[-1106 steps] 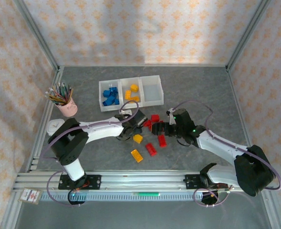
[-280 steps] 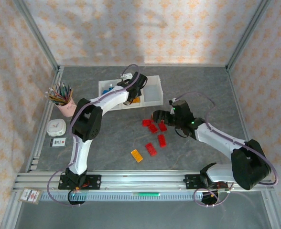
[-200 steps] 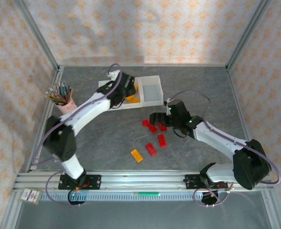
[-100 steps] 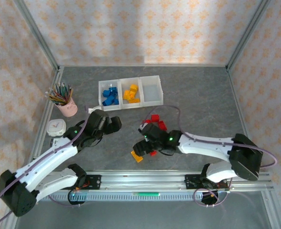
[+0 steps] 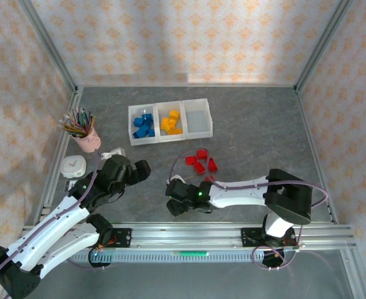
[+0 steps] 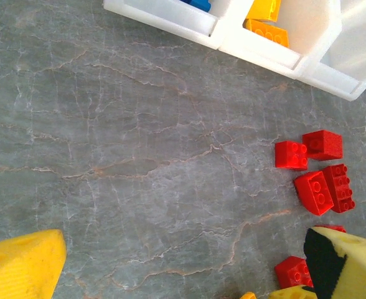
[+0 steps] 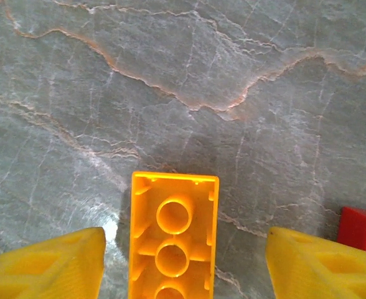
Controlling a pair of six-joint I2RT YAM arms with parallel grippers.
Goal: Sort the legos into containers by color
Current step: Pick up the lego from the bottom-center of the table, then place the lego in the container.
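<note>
Orange lego lies underside-up between your right claw's spread fingers, untouched; red lego just beside. Left claw released.

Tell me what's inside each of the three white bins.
The left bin holds blue bricks, the middle bin yellow-orange bricks; the right bin shows no bricks. Anything beneath those piles is covered.
</note>
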